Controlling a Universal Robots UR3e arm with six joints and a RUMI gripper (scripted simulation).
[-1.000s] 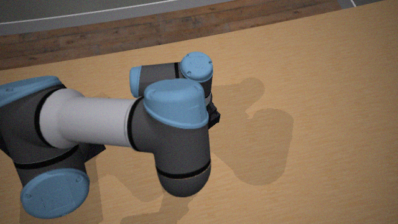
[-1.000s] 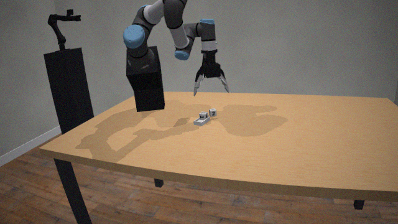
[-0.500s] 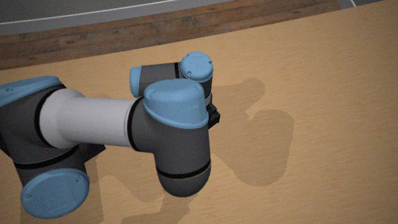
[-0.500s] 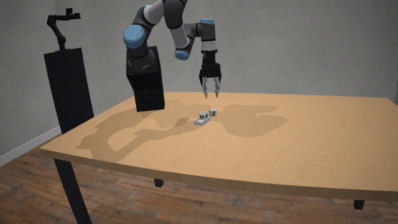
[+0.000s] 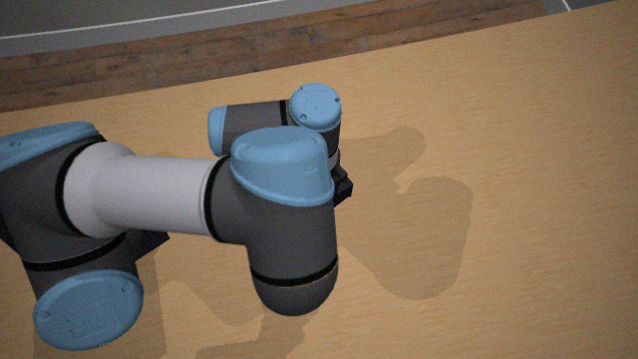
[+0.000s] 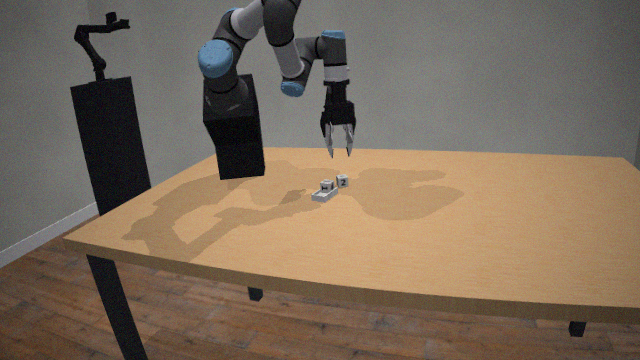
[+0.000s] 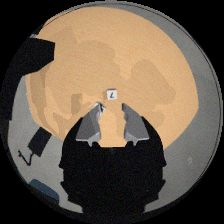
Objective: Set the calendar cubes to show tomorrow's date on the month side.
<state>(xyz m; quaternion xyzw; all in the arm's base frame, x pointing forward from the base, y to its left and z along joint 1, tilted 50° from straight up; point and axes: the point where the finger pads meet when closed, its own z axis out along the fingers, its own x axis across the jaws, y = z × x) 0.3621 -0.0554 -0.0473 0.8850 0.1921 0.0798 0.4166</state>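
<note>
The claw [image 6: 338, 149] hangs high above the table [image 6: 500, 210], jaws part-closed on nothing. Below, the tray [image 6: 324, 195] keeps one cube [image 6: 326, 185]; the loose cube [image 6: 342, 180] — showing a 2 — sits just beside it. Best to descend squarely over the loose cube, jaws wider than it. Grey walls, wood floor.

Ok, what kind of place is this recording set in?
Probably a bare robot test room, not a home or factory. A wooden table carries only a small tray with number cubes, the arm stands on a black pedestal, and a camera stand sits beside plain grey walls and plank flooring.
</note>
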